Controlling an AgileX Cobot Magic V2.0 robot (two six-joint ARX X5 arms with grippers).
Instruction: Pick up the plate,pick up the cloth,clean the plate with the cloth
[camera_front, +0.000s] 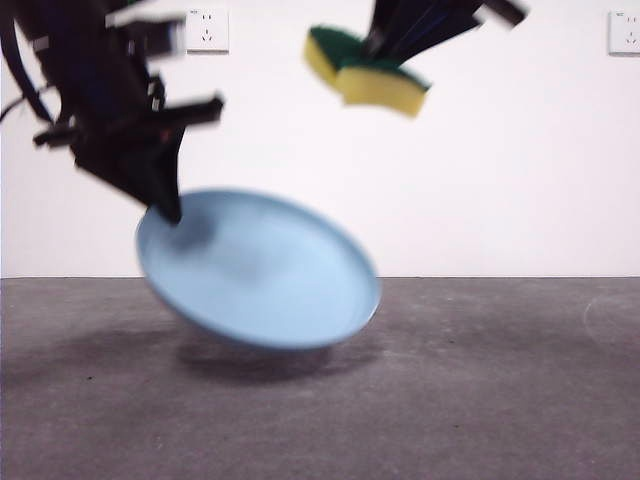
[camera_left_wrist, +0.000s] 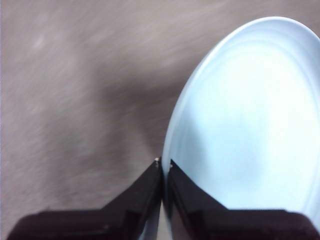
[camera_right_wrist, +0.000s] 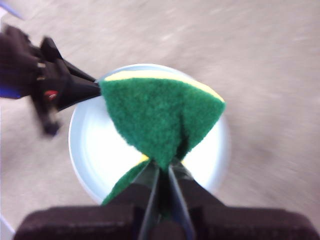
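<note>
The light-blue plate (camera_front: 262, 272) hangs tilted above the grey table, held by its upper left rim. My left gripper (camera_front: 168, 208) is shut on that rim; in the left wrist view the jaws pinch the plate's edge (camera_left_wrist: 240, 125) at the gripper (camera_left_wrist: 164, 163). The cloth is a yellow sponge with a green scouring face (camera_front: 368, 72), held high at the top centre, above the plate and apart from it. My right gripper (camera_right_wrist: 163, 169) is shut on the sponge (camera_right_wrist: 159, 114), squeezing it. The right wrist view shows the plate (camera_right_wrist: 95, 145) below the sponge and the left gripper (camera_right_wrist: 75, 89) at its rim.
The grey table (camera_front: 480, 400) stretches across the front, with the plate's shadow under it. A white wall with power sockets (camera_front: 206, 30) stands behind. The frames are blurred by motion.
</note>
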